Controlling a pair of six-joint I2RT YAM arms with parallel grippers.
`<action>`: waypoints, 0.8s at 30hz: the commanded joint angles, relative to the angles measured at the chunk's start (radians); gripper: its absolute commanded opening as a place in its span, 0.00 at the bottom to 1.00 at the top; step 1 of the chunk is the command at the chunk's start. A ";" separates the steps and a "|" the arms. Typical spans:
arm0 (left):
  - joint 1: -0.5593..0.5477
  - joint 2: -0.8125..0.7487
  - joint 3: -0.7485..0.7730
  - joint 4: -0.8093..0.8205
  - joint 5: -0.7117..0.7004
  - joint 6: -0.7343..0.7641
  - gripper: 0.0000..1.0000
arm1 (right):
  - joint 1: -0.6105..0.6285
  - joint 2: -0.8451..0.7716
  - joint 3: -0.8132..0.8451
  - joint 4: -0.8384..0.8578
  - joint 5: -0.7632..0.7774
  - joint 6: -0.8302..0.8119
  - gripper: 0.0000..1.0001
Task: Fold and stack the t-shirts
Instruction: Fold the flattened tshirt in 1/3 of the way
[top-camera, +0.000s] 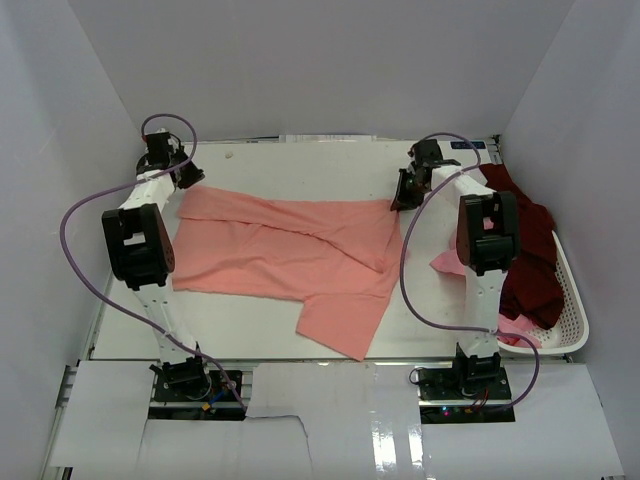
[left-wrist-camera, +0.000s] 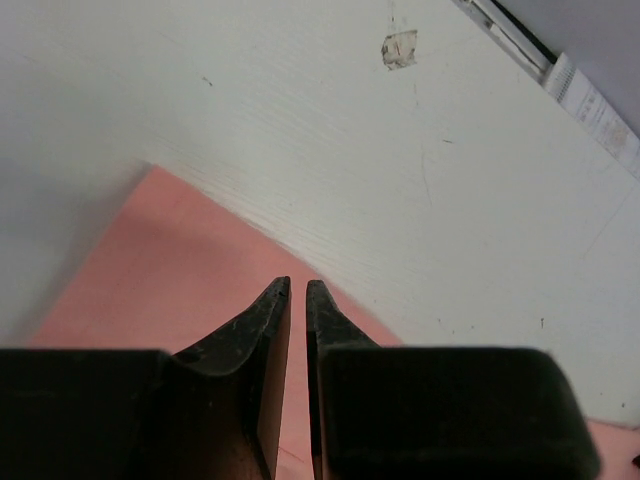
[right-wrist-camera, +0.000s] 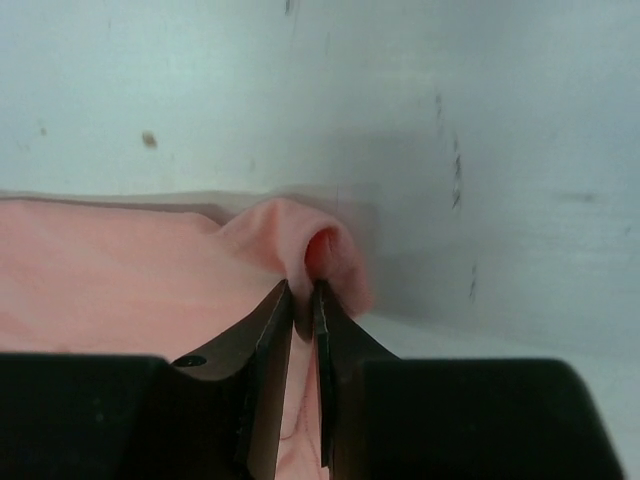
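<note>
Starting fold of salmon shirt (top-camera: 290, 250): right hand (right-wrist-camera: 303, 290) clamped on bunched far corner; left hand (left-wrist-camera: 297, 285) over other corner, grip cannot tell. Next, probably: open right hand, then close both again.

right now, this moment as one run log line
step: far-edge grasp | left claw: nearly shut over salmon t-shirt edge, grip unclear | right claw: pinching its bunched edge

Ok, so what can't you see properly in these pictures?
- Maroon shirt: top view, the right arm covers part of it in the basket.
- Pink shirt: top view, mostly behind that arm.
- Left end effector: left wrist view, its own fingers hide whether they pinch the salmon shirt; too small from above.
- Salmon shirt: both wrist views cut most of it off.
</note>
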 joint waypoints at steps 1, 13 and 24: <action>-0.013 -0.011 0.026 0.008 0.021 0.019 0.23 | -0.023 0.071 0.120 -0.043 0.032 -0.024 0.19; -0.018 0.045 0.031 0.022 0.018 0.027 0.24 | -0.079 0.221 0.361 -0.062 -0.036 -0.029 0.18; -0.018 0.156 0.068 -0.002 0.018 -0.010 0.23 | -0.096 0.252 0.394 -0.062 -0.063 -0.027 0.19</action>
